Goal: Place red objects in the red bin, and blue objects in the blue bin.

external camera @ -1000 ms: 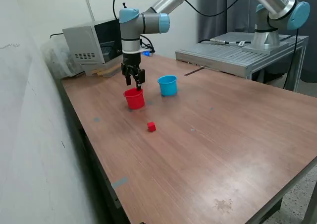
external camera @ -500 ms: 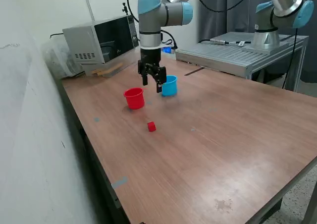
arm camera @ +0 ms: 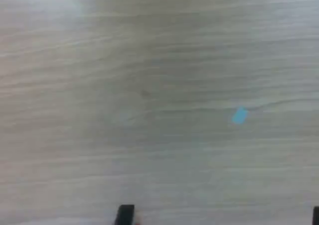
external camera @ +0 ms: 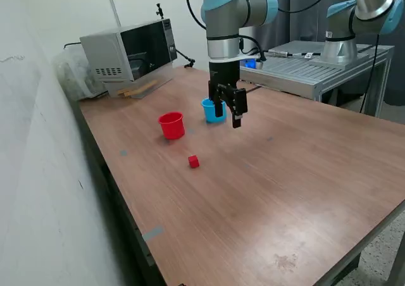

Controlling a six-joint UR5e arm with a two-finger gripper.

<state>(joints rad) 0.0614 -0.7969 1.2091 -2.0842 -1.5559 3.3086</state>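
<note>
One red cube (external camera: 193,162) lies alone on the worktop (external camera: 272,191), nearer the camera than both cups. The red bin (external camera: 171,125) stands just beyond it, a little toward the exterior view's left. The blue bin (external camera: 212,109) sits to the right of the red bin and slightly farther back, partly hidden by the arm. No other cube shows on the worktop, and the cups' insides cannot be read from here.

The gripper (external camera: 231,111) hangs above the worktop just in front of the blue bin, to the exterior view's right of it. Its fingers are spread apart and nothing is between them. The wrist view shows only bare wood grain, a small light blue mark (arm camera: 239,115) and two dark fingertips (arm camera: 124,215) at the picture's edge, widely separated.

The step in hand looks like going for the remaining red cube. To do it well, the arm should travel high enough to clear both cup rims and centre over the cube until the wrist view shows it between the fingertips. It should then square the fingers to two flat faces and descend straight. The cube is small and light, so an off-centre close would likely nudge it aside.
</note>
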